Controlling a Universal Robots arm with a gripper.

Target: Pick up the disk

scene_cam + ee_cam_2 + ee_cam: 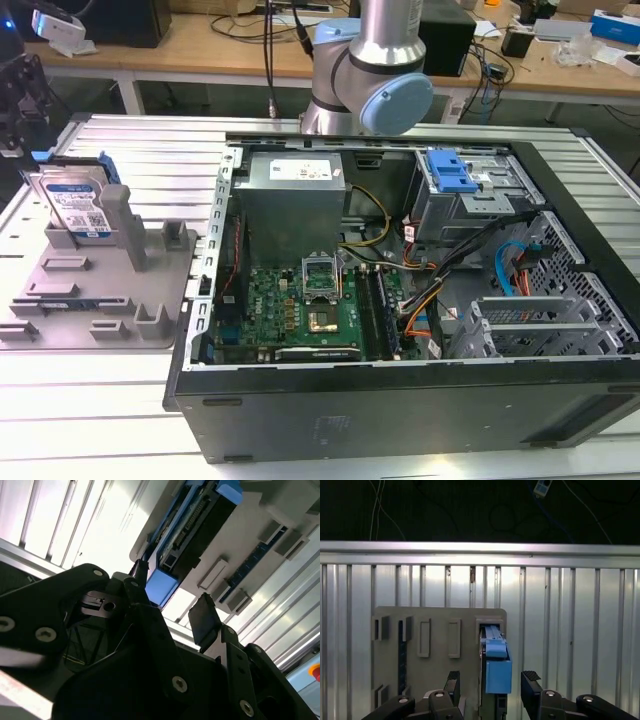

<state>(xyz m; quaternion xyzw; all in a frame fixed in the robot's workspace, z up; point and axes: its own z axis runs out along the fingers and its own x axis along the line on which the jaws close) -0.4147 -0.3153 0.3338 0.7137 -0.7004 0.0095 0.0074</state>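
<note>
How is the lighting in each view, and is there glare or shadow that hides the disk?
Exterior view: even light, the disk reads clearly in the holder. Second wrist view: strong glare whitens the table; the end effector is a dark silhouette. First wrist view: black background beyond the table, yet the disk's blue edge is plain.

The hand (491,685) is matte black with silver screw heads. Between its fingers the disk (497,667) shows a bright blue edge; in the exterior view its face is silver with a white-and-blue barcode label. The tray (435,630) beneath the hand is plain grey, and the worktop (570,605) is silvery with parallel ribs. The computer case (400,410) is black and its circuit board (290,310) is green.
</note>
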